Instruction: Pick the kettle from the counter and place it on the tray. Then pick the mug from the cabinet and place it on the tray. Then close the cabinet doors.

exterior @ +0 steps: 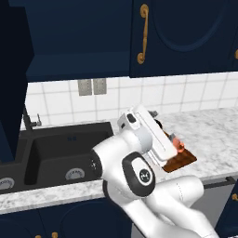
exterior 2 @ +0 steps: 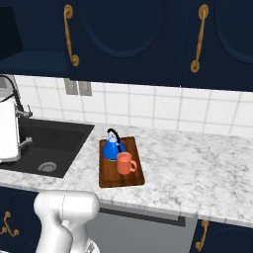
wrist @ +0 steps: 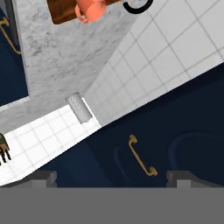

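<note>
Your kettle [exterior 2: 112, 147] and mug [exterior 2: 125, 163] both sit on the wooden tray [exterior 2: 106, 178], which lies on the counter [exterior 2: 197, 173] just right of the black sink [exterior 2: 54, 143]. The kettle is at the tray's back and the mug just in front of it, close enough that they may be touching, so the two placing steps look finished. Judged from that, what you have left is the cabinet doors.

The gripper [wrist: 111, 181] holds nothing and its jaws are spread wide, which suits pushing a door panel rather than pinching anything. The hand view is rolled and looks past the tiled wall at a navy cabinet door [wrist: 166, 144] with its brass handle [wrist: 142, 156], so the hand seems aimed there. In the left base view one door [exterior: 11, 79] at the far left appears to stand open; the doors [exterior 2: 123, 34] above the tray look shut.
</note>
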{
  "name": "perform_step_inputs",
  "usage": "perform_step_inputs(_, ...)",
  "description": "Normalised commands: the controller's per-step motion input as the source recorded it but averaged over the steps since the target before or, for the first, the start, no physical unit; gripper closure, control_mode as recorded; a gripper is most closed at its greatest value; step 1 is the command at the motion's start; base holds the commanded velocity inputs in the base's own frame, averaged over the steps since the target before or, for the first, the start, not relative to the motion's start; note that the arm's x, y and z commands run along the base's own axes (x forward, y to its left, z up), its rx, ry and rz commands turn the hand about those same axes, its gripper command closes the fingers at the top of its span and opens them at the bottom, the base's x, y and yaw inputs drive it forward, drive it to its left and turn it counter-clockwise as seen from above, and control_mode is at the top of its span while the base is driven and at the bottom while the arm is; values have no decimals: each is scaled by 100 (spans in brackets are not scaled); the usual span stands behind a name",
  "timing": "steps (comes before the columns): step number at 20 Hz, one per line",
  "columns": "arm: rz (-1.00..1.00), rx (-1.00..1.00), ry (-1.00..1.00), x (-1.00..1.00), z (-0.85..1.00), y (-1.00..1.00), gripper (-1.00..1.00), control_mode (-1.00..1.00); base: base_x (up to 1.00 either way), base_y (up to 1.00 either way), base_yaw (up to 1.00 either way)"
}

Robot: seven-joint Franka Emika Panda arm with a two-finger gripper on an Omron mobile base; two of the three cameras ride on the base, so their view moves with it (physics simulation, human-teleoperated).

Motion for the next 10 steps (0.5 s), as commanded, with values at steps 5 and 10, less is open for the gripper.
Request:
perform_step_inputs(5, -9, -15, -10, -28, 16, 66, -100, -100, 0, 0, 0)
perform_step_inputs(10, 0, -23, -13, -19, 4, 85, -100, -100, 0, 0, 0)
